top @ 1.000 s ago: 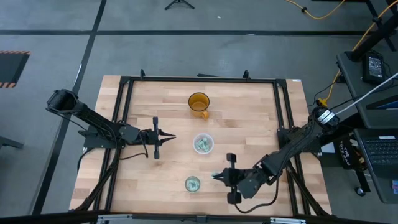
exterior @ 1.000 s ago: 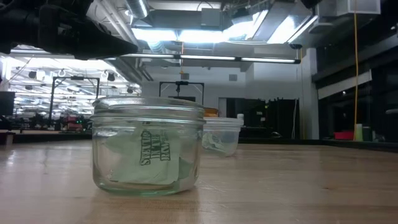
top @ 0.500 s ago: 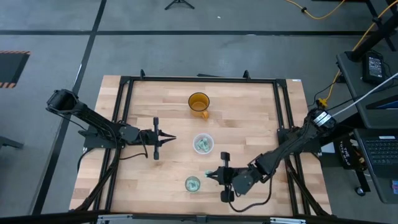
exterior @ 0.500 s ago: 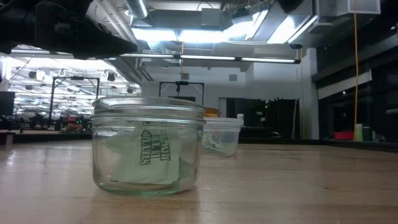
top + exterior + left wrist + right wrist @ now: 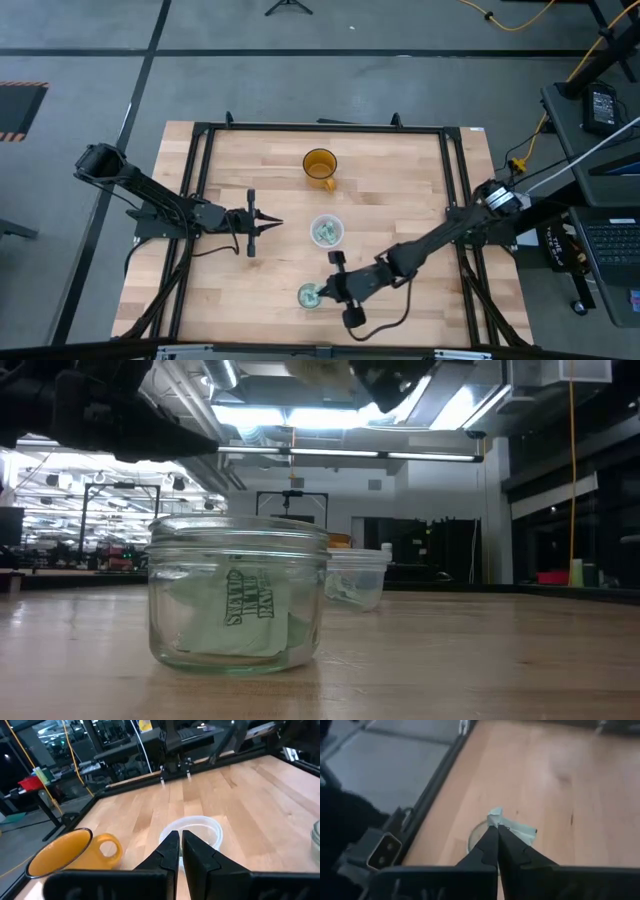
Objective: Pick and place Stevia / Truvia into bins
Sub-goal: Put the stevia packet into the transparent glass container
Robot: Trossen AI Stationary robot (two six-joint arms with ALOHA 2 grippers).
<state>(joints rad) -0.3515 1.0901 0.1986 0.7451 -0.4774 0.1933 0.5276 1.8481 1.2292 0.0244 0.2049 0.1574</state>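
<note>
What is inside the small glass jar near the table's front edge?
The glass jar holds green-and-white sachets, one with green print facing the low camera. How many lie behind it cannot be seen.

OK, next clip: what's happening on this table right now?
The right gripper is shut on a green and white sachet and holds it well above the small glass jar near the table's front edge, which already has a sachet inside. The wider clear container at mid-table also holds sachets. The left gripper waits shut, left of that container. An orange mug stands farther back.
</note>
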